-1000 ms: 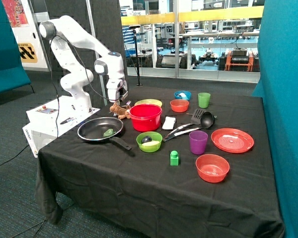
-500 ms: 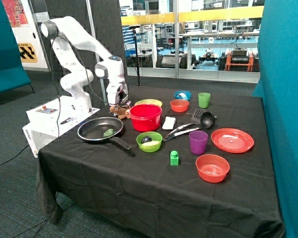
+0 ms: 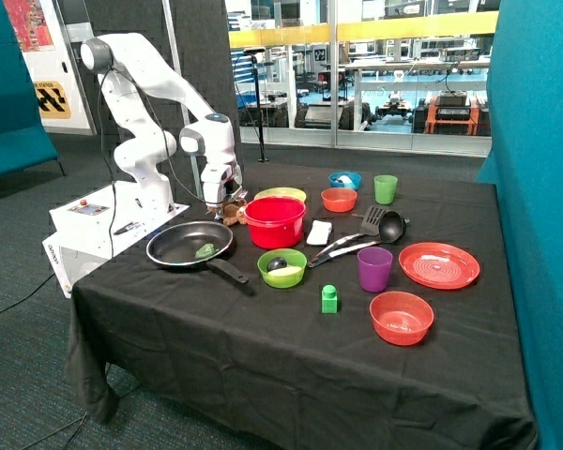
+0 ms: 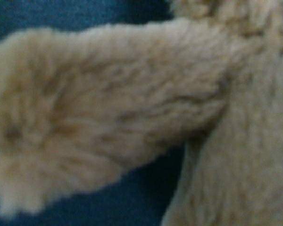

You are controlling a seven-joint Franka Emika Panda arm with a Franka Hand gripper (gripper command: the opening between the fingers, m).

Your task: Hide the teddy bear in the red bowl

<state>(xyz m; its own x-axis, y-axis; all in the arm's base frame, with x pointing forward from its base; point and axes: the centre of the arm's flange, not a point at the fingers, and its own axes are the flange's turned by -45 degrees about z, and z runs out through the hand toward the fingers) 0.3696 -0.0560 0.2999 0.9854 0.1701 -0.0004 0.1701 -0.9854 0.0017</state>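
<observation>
A: What moved since a second ago?

B: The gripper (image 3: 223,195) dropped. It had hung above the teddy bear (image 3: 232,212); now it sat right down on it, at the table's far edge beside the red bowl (image 3: 274,221). Nothing else on the table shifted.

A: Claw spread or pinched?

B: Couldn't tell. The outside view had the tips buried against the bear, and the wrist view showed only tan plush (image 4: 108,117) filling the frame, with a bit of dark cloth behind.

A: Bear location?

B: On the black tablecloth (image 3: 263,337), just beside the red bowl's wall, on the side toward the robot base. Mostly hidden by the gripper. Not in the bowl.

A: Around it?

B: Black frying pan (image 3: 190,244) near the bear, with a small green thing (image 3: 205,250) inside. Yellow-green bowl (image 3: 281,194) behind the red bowl. Green bowl (image 3: 281,267) in front of it, holding something dark. White block (image 3: 319,232) beside the red bowl.

A: Further out?

B: Black spatula and ladle (image 3: 371,230), purple cup (image 3: 374,268), green block (image 3: 329,299), red plate (image 3: 439,264), translucent red bowl (image 3: 401,317), small orange-red bowl (image 3: 339,199), blue bowl (image 3: 345,179), green cup (image 3: 386,188).
</observation>
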